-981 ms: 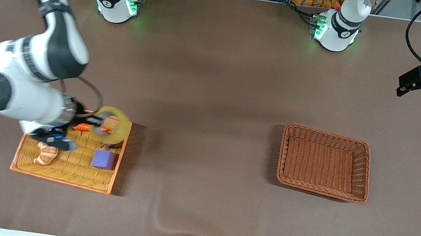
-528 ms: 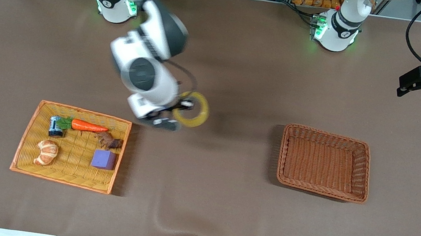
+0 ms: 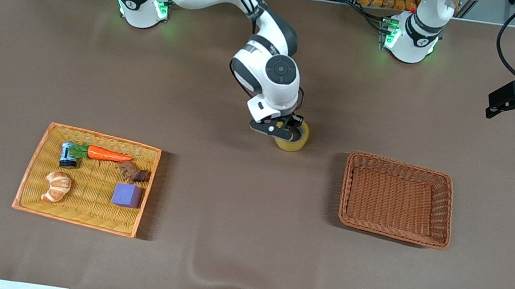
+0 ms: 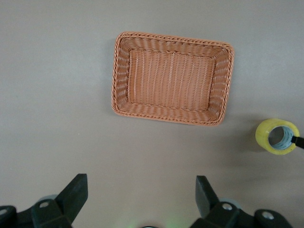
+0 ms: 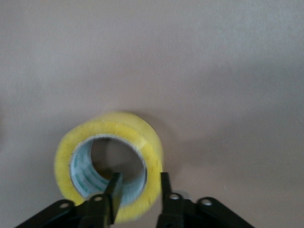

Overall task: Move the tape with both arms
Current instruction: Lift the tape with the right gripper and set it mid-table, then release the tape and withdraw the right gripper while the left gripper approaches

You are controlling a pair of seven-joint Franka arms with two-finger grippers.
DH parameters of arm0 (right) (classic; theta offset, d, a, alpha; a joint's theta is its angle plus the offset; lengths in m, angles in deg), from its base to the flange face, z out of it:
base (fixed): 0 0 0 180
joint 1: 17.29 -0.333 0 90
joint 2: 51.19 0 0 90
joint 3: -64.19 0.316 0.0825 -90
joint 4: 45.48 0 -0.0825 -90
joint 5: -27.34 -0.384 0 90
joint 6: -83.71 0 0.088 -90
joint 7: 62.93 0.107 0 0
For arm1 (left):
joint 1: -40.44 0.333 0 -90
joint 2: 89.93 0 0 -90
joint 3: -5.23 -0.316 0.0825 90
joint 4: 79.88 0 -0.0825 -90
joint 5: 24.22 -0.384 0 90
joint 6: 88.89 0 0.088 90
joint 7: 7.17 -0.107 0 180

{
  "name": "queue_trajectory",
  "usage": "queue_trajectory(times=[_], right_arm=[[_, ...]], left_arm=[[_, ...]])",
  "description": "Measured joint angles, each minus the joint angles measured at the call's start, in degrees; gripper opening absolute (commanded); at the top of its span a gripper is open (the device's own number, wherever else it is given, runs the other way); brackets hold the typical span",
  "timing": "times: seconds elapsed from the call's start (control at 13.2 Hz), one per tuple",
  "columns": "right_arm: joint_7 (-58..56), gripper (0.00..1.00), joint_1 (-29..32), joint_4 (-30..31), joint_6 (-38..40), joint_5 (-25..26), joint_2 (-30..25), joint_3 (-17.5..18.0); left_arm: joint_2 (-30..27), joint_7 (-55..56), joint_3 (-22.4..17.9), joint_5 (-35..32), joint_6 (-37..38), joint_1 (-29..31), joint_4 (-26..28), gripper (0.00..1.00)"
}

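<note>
Glossy yellow tape ring (image 3: 292,138) astride right claw (image 3: 284,130), brown tabletop (image 3: 228,211)

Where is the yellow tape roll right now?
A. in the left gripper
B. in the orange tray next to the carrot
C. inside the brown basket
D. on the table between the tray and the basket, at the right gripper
D: the tape sits on the bare table between the orange tray and the brown basket, with the right gripper straddling its wall.
</note>
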Motion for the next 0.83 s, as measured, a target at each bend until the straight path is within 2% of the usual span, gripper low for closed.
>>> queue_trajectory(times=[0.23, 0.45, 0.68, 0.83], right_arm=[[1.6, 1.0, 1.6, -1.5, 1.1, 0.0, -0.5, -0.7], [0.7, 1.0, 7.3, -2.3, 8.7, 0.2, -2.3, -0.8], [-11.0, 1.0, 16.1, -2.2, 17.6, 0.7, -3.3, -1.0], [-22.1, 1.0, 22.7, 0.2, 19.5, 0.8, -5.2, -1.0]], left_arm=[[0.0, 0.0, 0.0, 0.0, 0.0, 0.0, 0.0, 1.0], [0.1, 0.0, 0.0, -0.3, 0.0, 0.0, 0.0, 1.0], [1.4, 0.0, 0.0, -1.0, 0.0, -0.1, 0.0, 1.0], [3.7, 0.0, 0.0, -1.3, -0.5, 0.0, 0.0, 1.0]])
